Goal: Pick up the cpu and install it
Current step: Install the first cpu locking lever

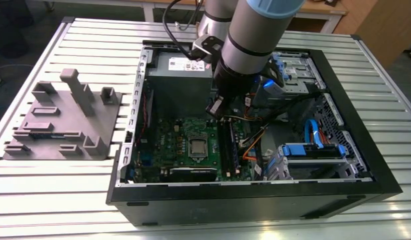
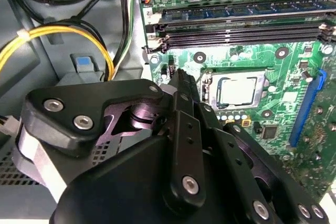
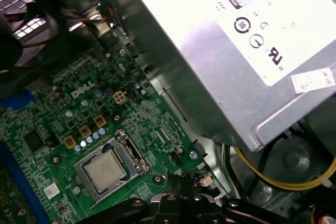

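Note:
The cpu [image 1: 197, 146] is a small silver square lying flat in its socket on the green motherboard [image 1: 169, 135], inside the open computer case. It also shows in the second wrist view as the cpu [image 2: 239, 88] and in the first wrist view as the cpu [image 3: 105, 169], with the metal socket frame [image 3: 131, 148] around it. My gripper [image 1: 215, 111] hangs above the board, up and to the exterior view's right of the chip, near the memory slots. Its black fingers [image 2: 184, 103] are pressed together with nothing between them, clear of the chip.
The grey power supply box [image 1: 182, 70] fills the case's far end, close to my wrist. Black memory slots [image 2: 236, 24] run beside the socket. Yellow cables [image 2: 63, 32] and blue drive bays [image 1: 312, 150] crowd the exterior view's right. A grey fixture [image 1: 59, 120] stands outside the case.

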Motion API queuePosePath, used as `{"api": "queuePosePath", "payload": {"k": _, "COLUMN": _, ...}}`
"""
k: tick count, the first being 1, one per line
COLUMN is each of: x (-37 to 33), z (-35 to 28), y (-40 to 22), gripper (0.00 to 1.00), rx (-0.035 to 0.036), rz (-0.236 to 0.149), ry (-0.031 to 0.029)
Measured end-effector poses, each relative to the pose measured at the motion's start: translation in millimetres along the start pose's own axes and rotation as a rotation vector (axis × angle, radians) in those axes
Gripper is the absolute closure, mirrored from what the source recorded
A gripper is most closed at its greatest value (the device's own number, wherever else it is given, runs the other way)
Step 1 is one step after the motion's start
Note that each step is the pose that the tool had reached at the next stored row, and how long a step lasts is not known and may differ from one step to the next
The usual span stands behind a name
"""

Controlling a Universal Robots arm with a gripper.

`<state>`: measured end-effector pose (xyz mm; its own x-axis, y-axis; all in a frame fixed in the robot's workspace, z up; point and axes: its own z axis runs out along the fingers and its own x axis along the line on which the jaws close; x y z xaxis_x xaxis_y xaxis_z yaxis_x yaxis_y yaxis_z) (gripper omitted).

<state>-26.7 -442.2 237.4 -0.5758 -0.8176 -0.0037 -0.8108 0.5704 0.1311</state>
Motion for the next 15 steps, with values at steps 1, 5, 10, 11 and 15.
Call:
{"api": "queuePosePath", "payload": {"k": 1, "x": 0.4, "z": 0.0, "y": -0.1, "gripper": 0.9, "rx": 0.0, "rz": -0.006, "ry": 0.0008}}
{"api": "queuePosePath", "payload": {"k": 5, "x": 2.8, "z": -0.2, "y": -1.2, "gripper": 0.9, "rx": 0.0, "rz": -0.013, "ry": 0.0018}}
{"api": "queuePosePath", "payload": {"k": 10, "x": 5.3, "z": -0.4, "y": -2.5, "gripper": 0.9, "rx": 0.0, "rz": -0.013, "ry": 0.0018}}
{"api": "queuePosePath", "payload": {"k": 11, "x": 5.5, "z": -0.3, "y": -2.3, "gripper": 0.9, "rx": 0.0002, "rz": -0.013, "ry": 0.0017}}
{"api": "queuePosePath", "payload": {"k": 15, "x": 6.8, "z": -0.2, "y": -0.8, "gripper": 0.9, "rx": 0.0008, "rz": -0.032, "ry": 0.0037}}
